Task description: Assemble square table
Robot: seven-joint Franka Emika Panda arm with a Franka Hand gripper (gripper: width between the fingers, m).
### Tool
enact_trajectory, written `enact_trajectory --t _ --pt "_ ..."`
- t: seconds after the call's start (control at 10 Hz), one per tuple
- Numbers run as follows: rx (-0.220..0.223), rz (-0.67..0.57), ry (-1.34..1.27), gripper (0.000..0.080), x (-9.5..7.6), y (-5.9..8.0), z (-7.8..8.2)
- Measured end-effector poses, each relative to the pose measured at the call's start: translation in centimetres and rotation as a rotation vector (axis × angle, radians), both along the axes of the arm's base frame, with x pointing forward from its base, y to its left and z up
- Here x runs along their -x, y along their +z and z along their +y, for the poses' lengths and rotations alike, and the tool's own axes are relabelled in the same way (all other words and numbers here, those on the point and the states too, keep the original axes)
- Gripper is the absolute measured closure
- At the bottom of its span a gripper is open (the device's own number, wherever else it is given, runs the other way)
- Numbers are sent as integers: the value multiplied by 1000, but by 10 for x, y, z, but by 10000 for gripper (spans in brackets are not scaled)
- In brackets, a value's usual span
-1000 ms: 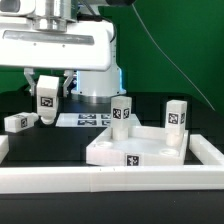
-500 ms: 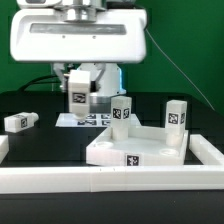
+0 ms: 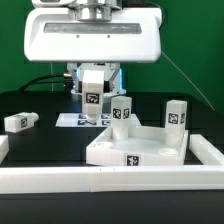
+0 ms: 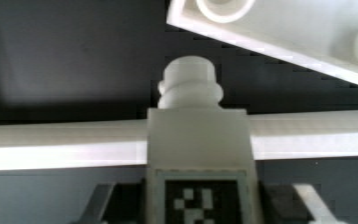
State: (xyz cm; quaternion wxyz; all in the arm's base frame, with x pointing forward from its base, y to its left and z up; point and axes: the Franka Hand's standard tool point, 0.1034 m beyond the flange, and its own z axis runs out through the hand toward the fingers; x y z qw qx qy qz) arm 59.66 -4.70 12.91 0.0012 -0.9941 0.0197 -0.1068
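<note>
The fingers hold the short white plastic leg block, which looks light, hard and smooth, by its flat sides over the black surface, just at the exterior view's left of the white square top.

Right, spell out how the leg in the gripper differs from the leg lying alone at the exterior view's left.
The held leg is upright, clamped in the gripper; the lying leg rests on its side on the black table, untouched. The held leg hangs near a front corner of the square top; the lying leg sits well away from it. Both are short white blocks bearing a black-and-white tag.
</note>
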Motion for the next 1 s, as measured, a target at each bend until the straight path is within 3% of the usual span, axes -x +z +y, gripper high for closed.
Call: enact_trajectory --t 0.4,0.5,1.0 --pt "-49 -22 -86 512 -15 0 58" --pt "-54 -24 -94 512 -17 0 66" --pt "-58 -31 -108 512 -15 -1 68"
